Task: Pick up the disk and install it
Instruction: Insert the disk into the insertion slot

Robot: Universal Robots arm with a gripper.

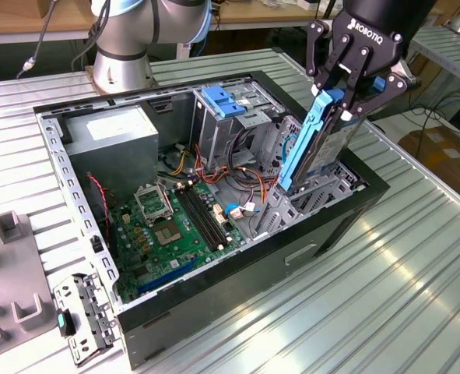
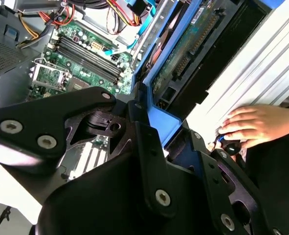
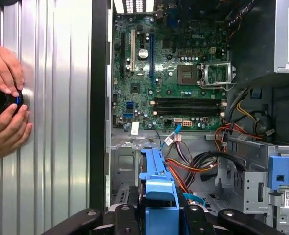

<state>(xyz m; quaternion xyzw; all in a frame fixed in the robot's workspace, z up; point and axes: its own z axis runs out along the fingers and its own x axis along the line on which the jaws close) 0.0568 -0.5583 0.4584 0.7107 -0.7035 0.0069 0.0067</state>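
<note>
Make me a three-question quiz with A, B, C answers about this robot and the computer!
1. Where is the disk?
A. on the floor
B. inside a drawer
C. in the gripper, above the open computer case

2. What colour are the disk's side rails?
A. blue
B. red
C. yellow

3. The gripper is:
A. wide open
B. shut on the disk
C. shut on nothing

Answers: 1 C, it hangs tilted over the case's end; 2 A, blue runs along its edge; 3 B, it clamps the disk's sides.
</note>
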